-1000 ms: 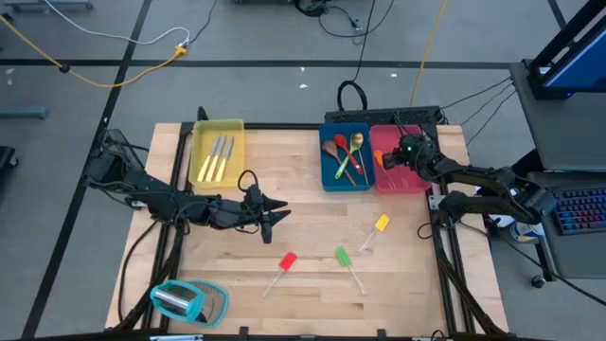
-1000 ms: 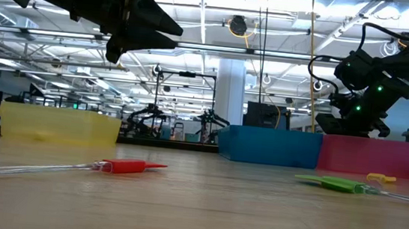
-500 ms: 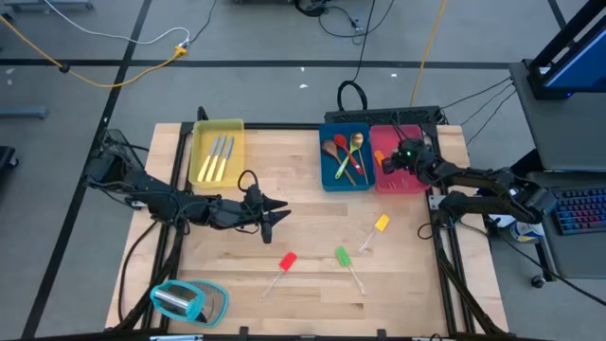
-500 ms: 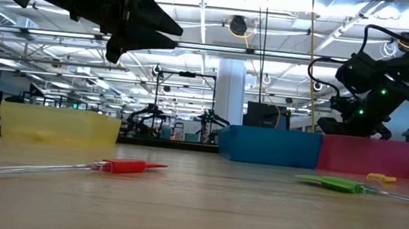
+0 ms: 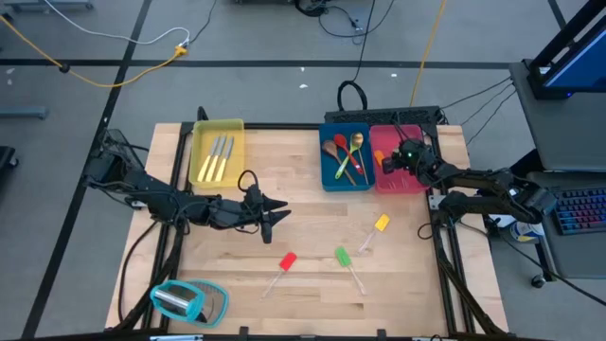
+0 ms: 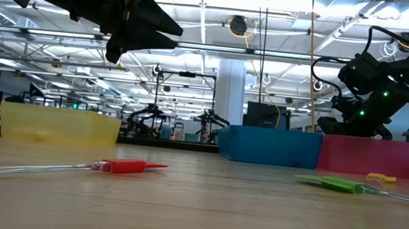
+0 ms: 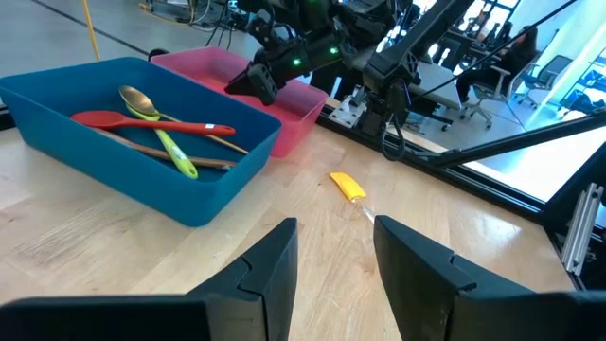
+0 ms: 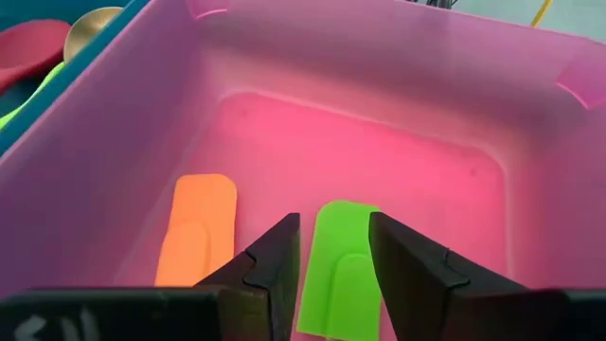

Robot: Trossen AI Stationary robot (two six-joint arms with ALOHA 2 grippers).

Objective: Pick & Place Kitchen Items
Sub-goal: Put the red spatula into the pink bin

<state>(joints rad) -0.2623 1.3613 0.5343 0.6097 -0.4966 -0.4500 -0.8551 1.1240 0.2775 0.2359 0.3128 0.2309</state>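
Two matte black robot arms of jointed tubular segments with black cables looped alongside. The left gripper (image 5: 281,212) ends in two flat, angular dark fingers. The right gripper (image 5: 390,158) has small glowing green lights on its wrist housing.

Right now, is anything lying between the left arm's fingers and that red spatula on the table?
Nothing visible. The left gripper hangs open above bare wood, and the red spatula lies on the table just beyond it, apart from the green spatula.
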